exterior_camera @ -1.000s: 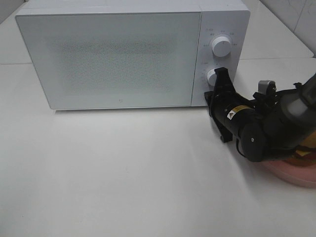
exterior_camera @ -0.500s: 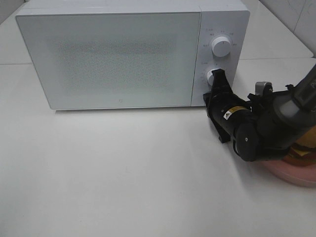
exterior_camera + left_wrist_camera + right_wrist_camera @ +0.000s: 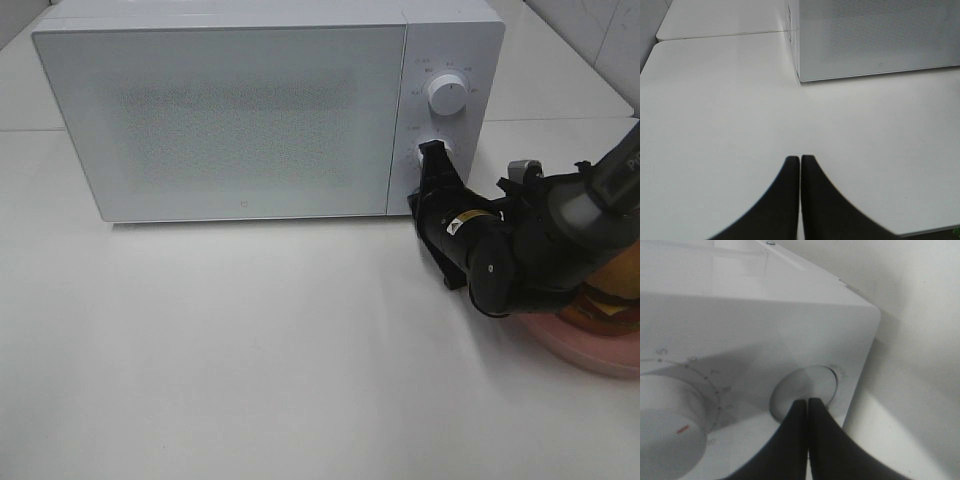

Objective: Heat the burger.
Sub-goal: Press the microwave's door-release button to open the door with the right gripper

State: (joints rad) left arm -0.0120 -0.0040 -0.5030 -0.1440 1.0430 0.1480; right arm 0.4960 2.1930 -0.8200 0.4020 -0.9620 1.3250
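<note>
One microwave (image 3: 230,120), two knobs (image 3: 447,93), one burger (image 3: 606,302).
Right hand (image 3: 807,401) clenched, tips touching the lower knob (image 3: 810,381); left hand (image 3: 800,160) clenched, empty.

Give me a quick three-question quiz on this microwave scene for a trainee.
1. True or false: the microwave door is open.
2. The right gripper has its shut tips at which? A upper knob; B lower knob; C table.
3. Fill in: the burger, half hidden behind the arm, sits on a pink ____.
Key: 1 false; 2 B; 3 plate.
</note>
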